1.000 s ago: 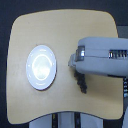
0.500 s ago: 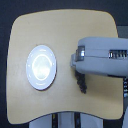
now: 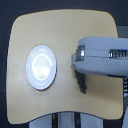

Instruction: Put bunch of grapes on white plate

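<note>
Grapes: bunch of grapes [image 3: 81,83] right of centre frame, partly under arm; white plate [image 3: 41,67] left of centre, well apart. Gripper hidden, grip cannot be told. Best lifted clear, carried left, lowered inside raised rim.

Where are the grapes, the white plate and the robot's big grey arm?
bunch of grapes [image 3: 81,84], exterior view, dark cluster's middle.
white plate [image 3: 31,81], exterior view, lower rim.
robot arm [image 3: 100,55], exterior view, grey casing.

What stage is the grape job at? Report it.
Done: nothing visibly; the white plate sits bare. In hand: the arm covers the top of the grapes, which lie on the table; the gripper itself is hidden. Left: lifting them, carrying them over, setting them down.
</note>
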`<move>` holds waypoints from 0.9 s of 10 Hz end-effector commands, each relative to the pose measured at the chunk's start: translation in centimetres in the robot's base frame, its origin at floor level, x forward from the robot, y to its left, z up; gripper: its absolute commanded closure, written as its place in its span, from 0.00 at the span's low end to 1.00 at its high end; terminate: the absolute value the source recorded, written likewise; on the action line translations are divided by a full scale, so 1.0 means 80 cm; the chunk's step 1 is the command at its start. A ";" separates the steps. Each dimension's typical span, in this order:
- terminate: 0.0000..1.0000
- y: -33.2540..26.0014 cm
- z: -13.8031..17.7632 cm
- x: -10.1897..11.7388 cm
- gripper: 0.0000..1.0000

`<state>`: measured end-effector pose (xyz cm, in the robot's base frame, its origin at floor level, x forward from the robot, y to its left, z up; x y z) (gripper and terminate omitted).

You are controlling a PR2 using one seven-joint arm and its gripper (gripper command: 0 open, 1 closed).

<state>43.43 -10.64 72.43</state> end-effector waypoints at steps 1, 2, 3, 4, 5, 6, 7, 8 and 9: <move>0.00 0.026 0.049 0.007 1.00; 0.00 0.049 0.084 0.016 1.00; 0.00 0.057 0.102 0.022 1.00; 0.00 0.072 0.128 0.024 1.00; 0.00 0.084 0.152 0.025 1.00; 0.00 0.104 0.170 0.027 1.00; 0.00 0.121 0.178 0.024 1.00; 0.00 0.149 0.179 0.013 1.00; 0.00 0.177 0.177 0.008 1.00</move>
<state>45.12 -3.99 82.86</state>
